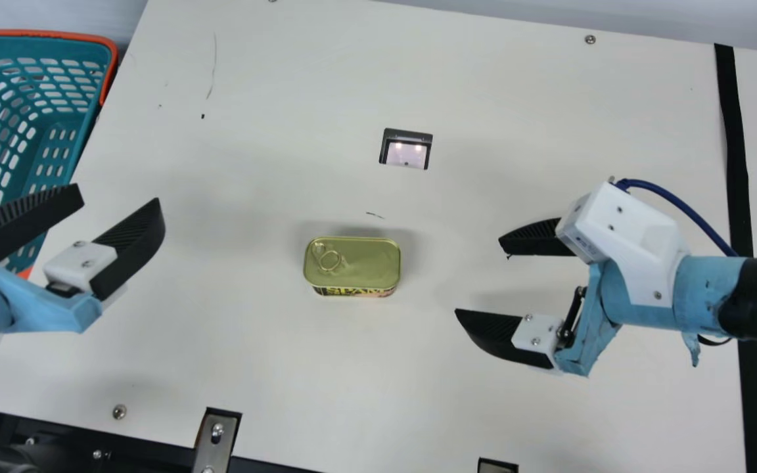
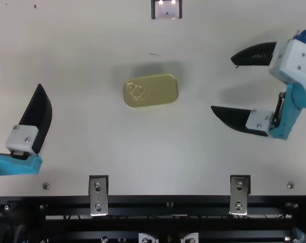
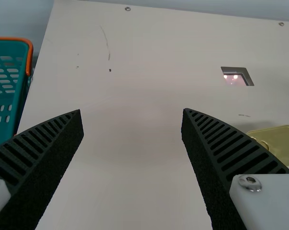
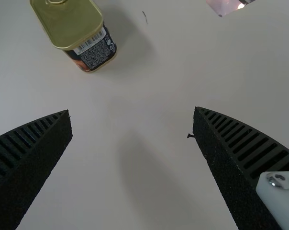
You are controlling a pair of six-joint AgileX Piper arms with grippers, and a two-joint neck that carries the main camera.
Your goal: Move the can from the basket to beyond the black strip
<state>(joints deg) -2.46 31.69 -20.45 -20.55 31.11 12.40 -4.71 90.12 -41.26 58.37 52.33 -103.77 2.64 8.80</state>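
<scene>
you have the cream counter [image 1: 253, 368] before you, with the black strip [image 1: 737, 171] running down its right side. the basket [image 1: 37, 33] sits just past its left edge. your left gripper [image 1: 119, 200] is spread open and holds nothing, near the basket; your right gripper [image 1: 478, 276] is also wide apart and unfilled, left of the strip. the can [image 1: 359, 266] stands lid up on the counter between your grippers, touching neither.
</scene>
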